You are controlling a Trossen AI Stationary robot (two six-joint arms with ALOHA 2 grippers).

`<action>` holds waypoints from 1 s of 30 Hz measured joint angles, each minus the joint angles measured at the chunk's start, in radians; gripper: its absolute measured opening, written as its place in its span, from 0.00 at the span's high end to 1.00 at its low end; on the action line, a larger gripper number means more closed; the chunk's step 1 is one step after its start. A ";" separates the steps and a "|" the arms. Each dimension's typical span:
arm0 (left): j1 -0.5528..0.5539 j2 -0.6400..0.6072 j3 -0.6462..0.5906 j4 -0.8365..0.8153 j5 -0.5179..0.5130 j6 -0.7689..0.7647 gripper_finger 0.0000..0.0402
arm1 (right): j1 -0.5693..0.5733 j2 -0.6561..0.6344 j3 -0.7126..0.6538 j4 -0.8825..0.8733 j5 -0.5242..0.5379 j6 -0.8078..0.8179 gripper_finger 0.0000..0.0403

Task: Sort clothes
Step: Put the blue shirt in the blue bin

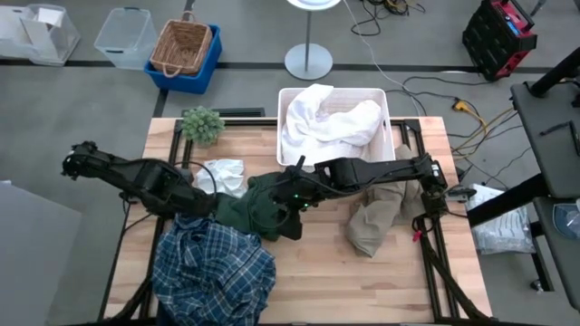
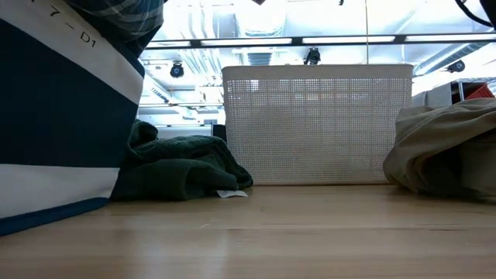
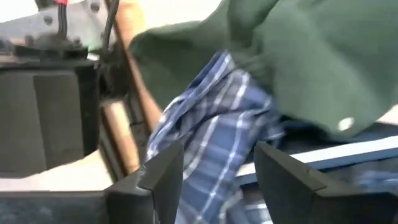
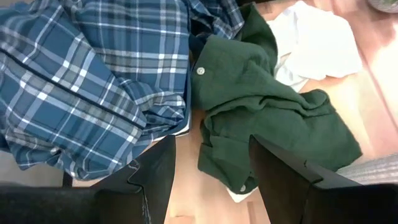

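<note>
A blue-and-white plaid garment lies heaped at the near left, over a navy-and-white striped bin. My left gripper points down over the plaid's far edge and is open. A dark green garment lies crumpled mid-table, partly over the plaid. My right gripper hangs open above the green garment, slanting down toward the table's left, with nothing between its fingers. A small white cloth lies behind the green one. A khaki garment lies at the right. My left gripper comes from above with its fingers spread, and a fold of the plaid garment lies in the gap between them. Whether the fingers touch the cloth I cannot tell.
A white plastic bin at the far middle holds white clothes. A small green plant stands at the far left. Bare wood shows along the near edge between the plaid and the khaki.
</note>
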 joint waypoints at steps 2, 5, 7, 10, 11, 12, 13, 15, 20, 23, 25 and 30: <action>0.000 -0.003 -0.035 0.000 0.051 0.013 0.55 | 0.003 0.000 -0.006 0.000 0.000 0.001 0.51; 0.000 -0.008 -0.094 0.000 0.081 0.018 0.55 | 0.007 0.000 -0.007 -0.001 0.000 0.003 0.51; 0.000 -0.010 -0.132 0.000 0.059 0.021 0.55 | 0.009 0.000 -0.009 0.003 0.000 0.003 0.51; 0.000 -0.005 -0.175 0.004 0.067 0.021 0.55 | 0.011 0.000 -0.016 0.002 0.000 0.003 0.51; 0.000 -0.003 -0.181 0.010 0.079 0.021 0.55 | 0.011 0.000 -0.019 0.002 0.000 0.003 0.51; 0.000 -0.001 -0.184 0.012 0.085 0.021 0.55 | 0.011 0.000 -0.021 0.001 0.000 0.003 0.51; 0.000 0.002 -0.185 0.012 0.086 0.021 0.55 | 0.011 0.000 -0.023 0.001 0.000 0.003 0.51; -0.001 0.006 -0.185 0.014 0.093 0.024 0.55 | 0.011 0.000 -0.026 0.001 0.000 0.003 0.51; -0.002 0.014 -0.157 0.068 0.135 0.027 0.55 | 0.011 0.000 -0.039 -0.001 0.000 0.004 0.51; -0.002 0.025 -0.117 0.069 0.147 0.038 0.56 | 0.011 0.000 -0.043 0.000 0.000 0.004 0.51; -0.002 0.034 -0.083 0.069 0.170 0.042 0.58 | 0.011 0.000 -0.045 -0.001 0.000 0.004 0.51; -0.002 0.062 0.020 0.058 0.172 0.038 0.62 | 0.011 0.000 -0.047 0.000 0.000 0.003 0.51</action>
